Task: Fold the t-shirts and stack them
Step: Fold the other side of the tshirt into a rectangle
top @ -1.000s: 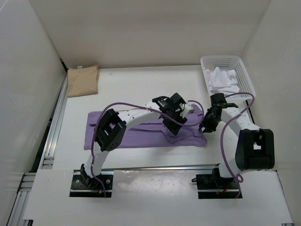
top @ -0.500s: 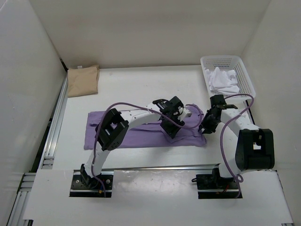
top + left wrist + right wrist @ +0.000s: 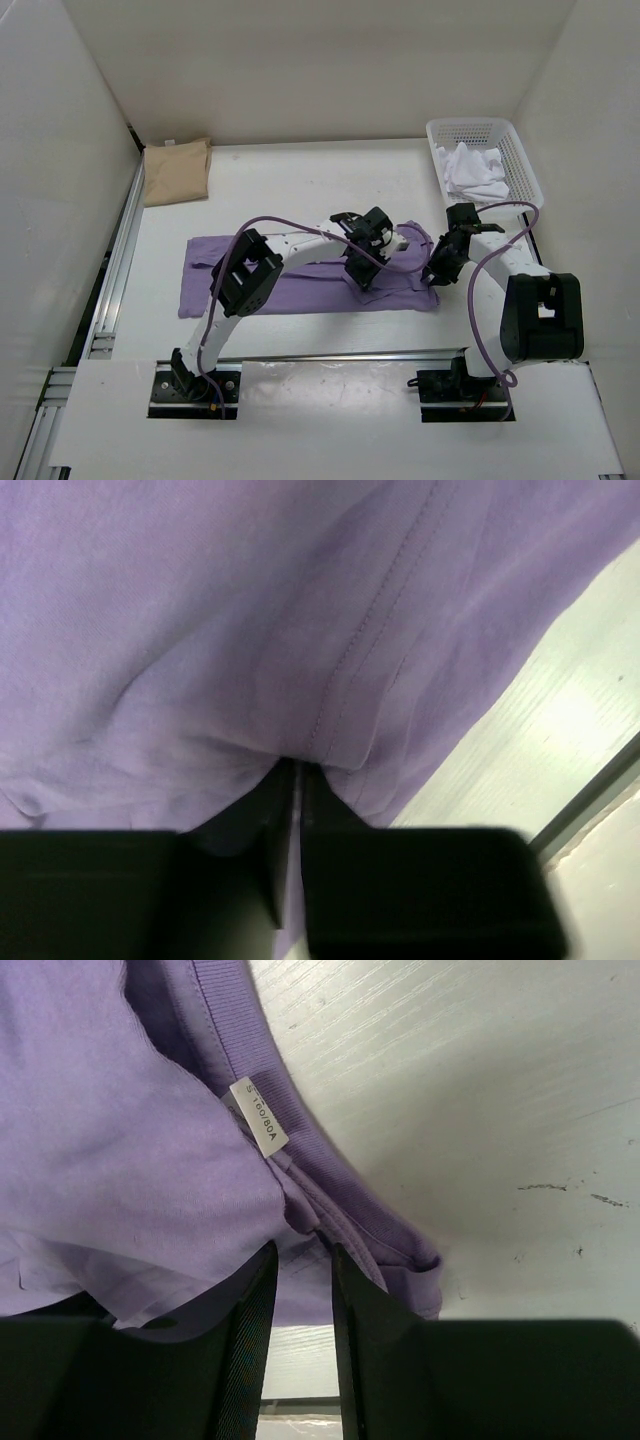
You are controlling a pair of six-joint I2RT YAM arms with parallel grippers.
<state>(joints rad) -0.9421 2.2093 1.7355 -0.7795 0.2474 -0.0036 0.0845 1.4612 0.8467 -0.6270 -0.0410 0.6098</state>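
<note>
Shirt point(image 3: 310, 292): lavender, partly folded | left gripper point(image 3: 298, 770) clamps it | right gripper point(image 3: 303, 1255) is closing on it

The left arm point(image 3: 300, 245) arches up from its base and across to the right. Its wrist is bent down and its fingers point(image 3: 245, 820) are pressed together on a fold of the purple shirt point(image 3: 200, 630). The right arm point(image 3: 505, 252) doubles back at the elbow and reaches inward. The right gripper point(image 3: 437, 272) sits low, near the left gripper point(image 3: 362, 272), its fingers point(image 3: 250, 1340) closed to a narrow gap on the shirt's neck edge.
</note>
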